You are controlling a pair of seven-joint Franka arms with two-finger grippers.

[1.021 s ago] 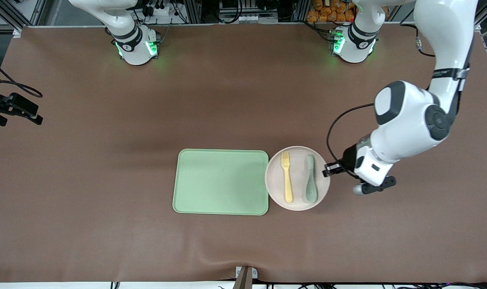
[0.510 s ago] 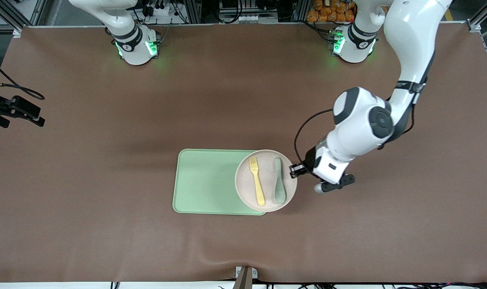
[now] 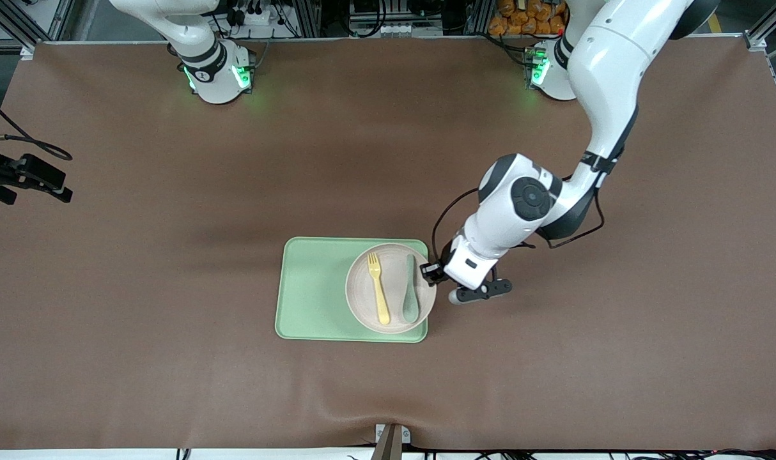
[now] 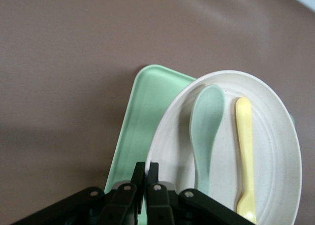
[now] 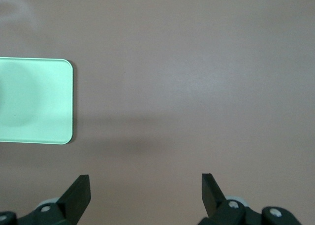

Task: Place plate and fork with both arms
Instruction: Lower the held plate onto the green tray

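Note:
The pale beige-pink plate is over the left arm's end of the light-green tray. It does not rest on the tray yet. The yellow fork and a teal spoon lie side by side in the plate. My left gripper is shut on the plate's rim at the side toward the left arm's end. The left wrist view shows the left gripper pinching the plate, with the fork, spoon and tray. My right gripper stands open over bare table, with the tray off to one side.
The brown mat covers the whole table. The tray's half toward the right arm's end is bare. A small mount sits at the table edge nearest the front camera.
The left arm has carried the plate, with fork and spoon in it, from the mat beside the tray to over the tray's end. The right arm has not moved.

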